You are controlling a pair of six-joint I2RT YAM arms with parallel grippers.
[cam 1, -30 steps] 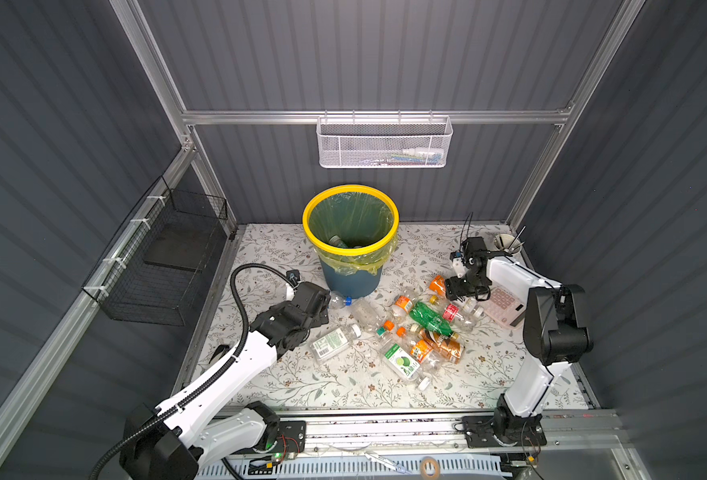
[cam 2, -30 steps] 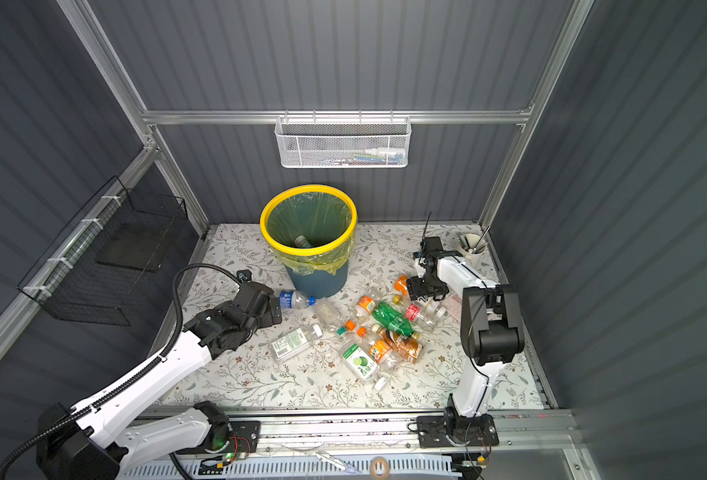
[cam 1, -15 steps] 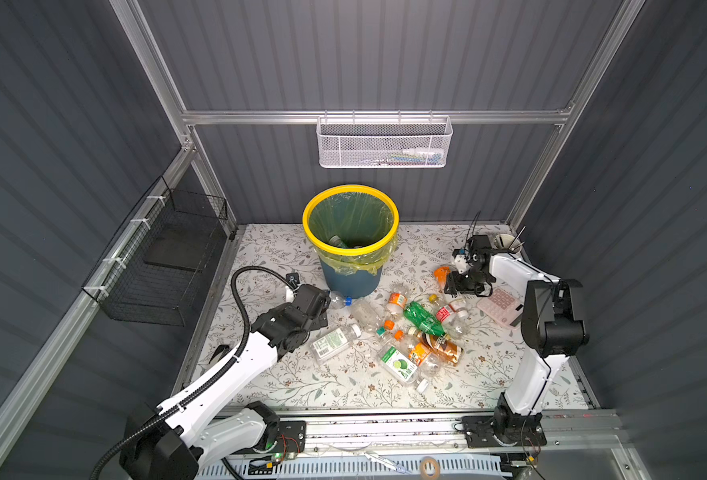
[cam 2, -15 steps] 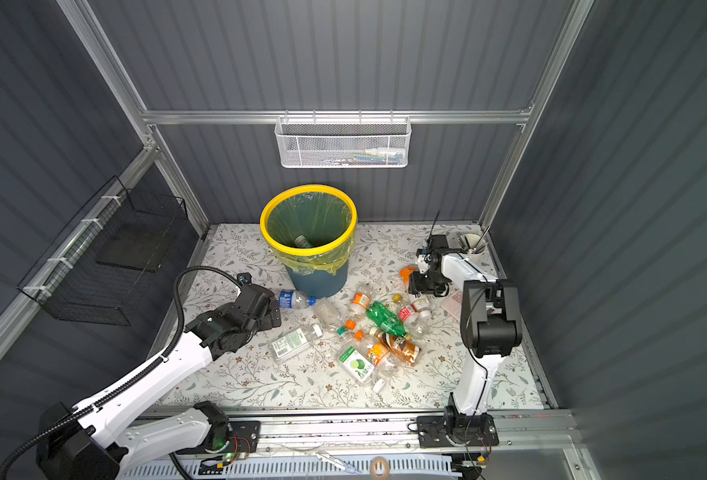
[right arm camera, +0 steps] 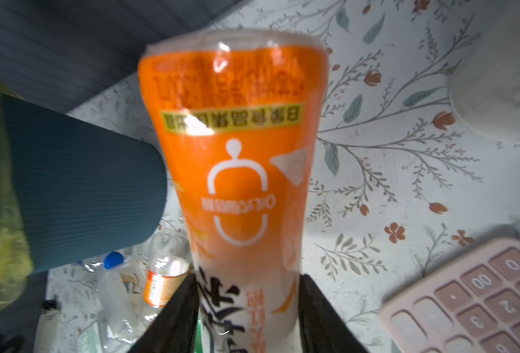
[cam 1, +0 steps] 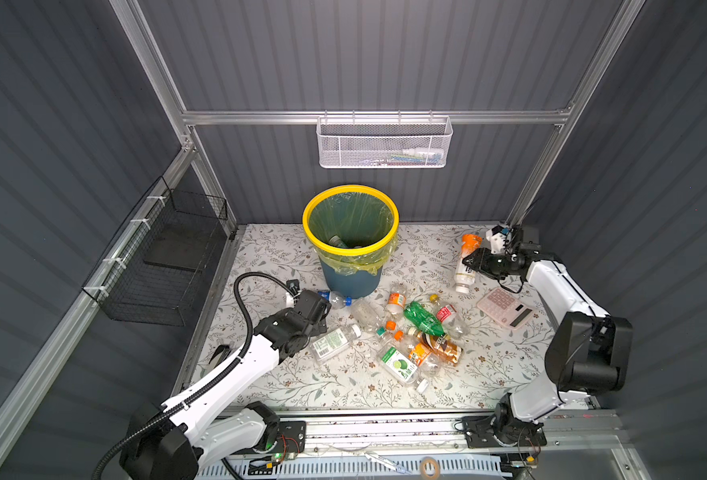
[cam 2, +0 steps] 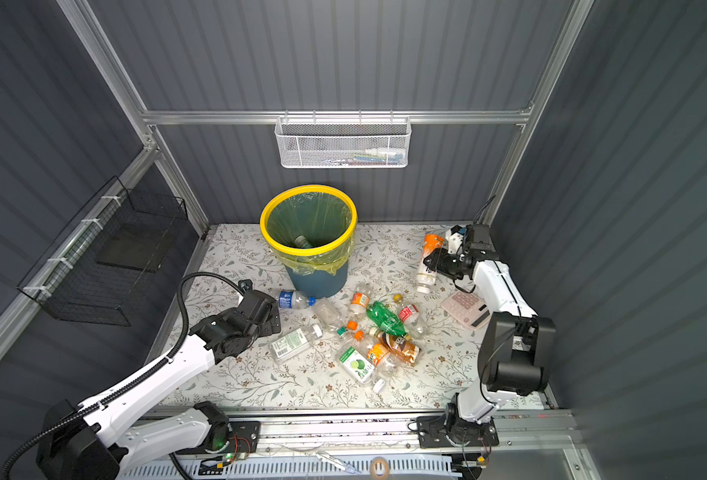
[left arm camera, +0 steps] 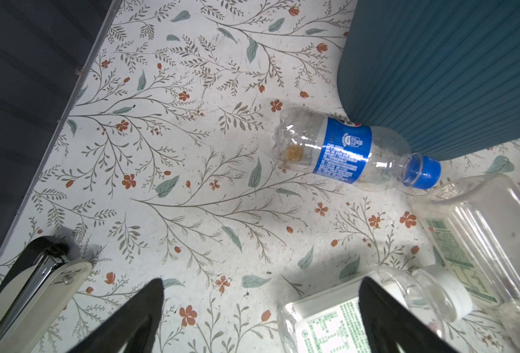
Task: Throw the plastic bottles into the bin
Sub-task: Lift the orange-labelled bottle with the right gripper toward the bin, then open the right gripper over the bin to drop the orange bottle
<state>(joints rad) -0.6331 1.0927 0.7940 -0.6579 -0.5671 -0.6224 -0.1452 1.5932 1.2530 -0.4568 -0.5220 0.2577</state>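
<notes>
**Fingers and floor stock: bottle-clearing cell**

Fingers [right arm camera: 176, 314] of the right gripper [cam 1: 473, 262]: black, pinching the waist of a clear plastic bottle with an orange-and-white wrap label [cam 1: 465, 266]. It is held tilted near the rear right corner, well apart from the round dark blue bin [cam 1: 349, 286] with its yellow rim and yellow-green bag liner.

Fingers [left arm camera: 130, 321] of the left gripper [left arm camera: 258, 318]: black, spread wide, nothing between them. One tip is over a square clear bottle with a green-and-white label and white cap [cam 1: 331, 341]; whether it touches cannot be told.

1. Table [cam 1: 285, 374]: white top printed with leaves and red flowers.
2. Bin: upright at rear centre, with one green-capped bottle [cam 1: 337, 240] visible inside.
3. Black wire basket [cam 1: 156, 266]: hung on the left wall.
4. White mesh basket [cam 1: 385, 145]: hung on the back rail.
5. Pink calculator [cam 1: 505, 307]: flat on the table, just beside the right arm.
6. Loose plastic bottles, lying in front of the bin:
   - clear bottle with a blue label and blue cap [left arm camera: 344, 152], against the bin's base
   - crumpled green bottle [cam 1: 422, 318], mid-heap
   - clear bottle with a lime-picture label [cam 1: 399, 365], nearest the front
   - amber-brown labelled bottle [cam 1: 443, 347], beside it
   - small orange-labelled bottle [cam 1: 395, 299]
7. Black-and-cream stapler [left arm camera: 35, 290]: at the table's left edge.
</notes>
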